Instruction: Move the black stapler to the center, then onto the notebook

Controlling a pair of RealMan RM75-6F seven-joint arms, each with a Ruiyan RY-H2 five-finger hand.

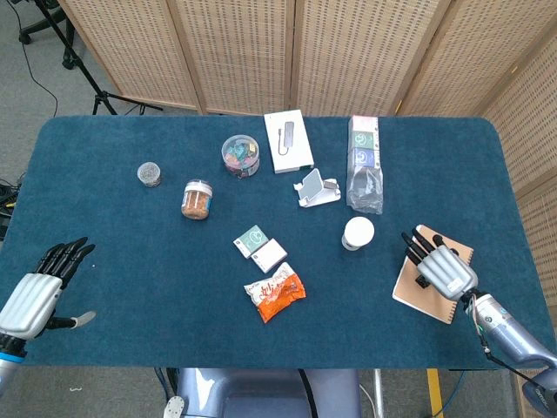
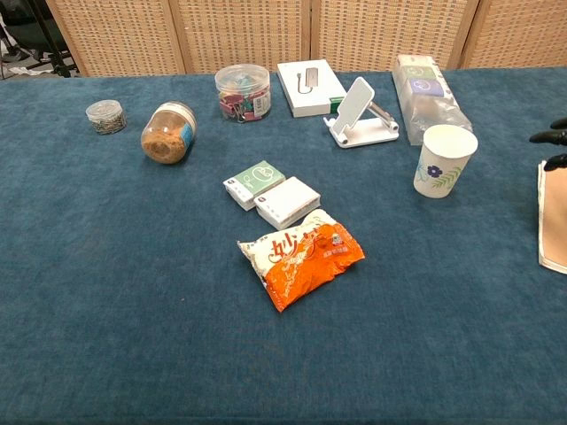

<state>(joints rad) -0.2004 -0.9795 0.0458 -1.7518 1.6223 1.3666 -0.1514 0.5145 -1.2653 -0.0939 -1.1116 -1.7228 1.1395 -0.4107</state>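
The tan spiral notebook (image 1: 428, 299) lies near the table's right edge; the chest view shows only its left edge (image 2: 551, 221). My right hand (image 1: 439, 266) hovers over it with its dark fingers stretched out and apart toward the upper left, and their tips (image 2: 554, 137) show at the right border of the chest view. The small black shape (image 1: 421, 280) just under the hand is its own thumb. My left hand (image 1: 36, 292) hovers at the front left corner, fingers straight, holding nothing.
A paper cup (image 1: 357, 232) stands just left of the notebook. Mid-table lie an orange snack packet (image 1: 275, 297) and two small boxes (image 1: 259, 247). Further back are a phone stand (image 1: 315, 188), a white box (image 1: 289, 140), a wrapped pack (image 1: 364, 165) and jars (image 1: 197, 199).
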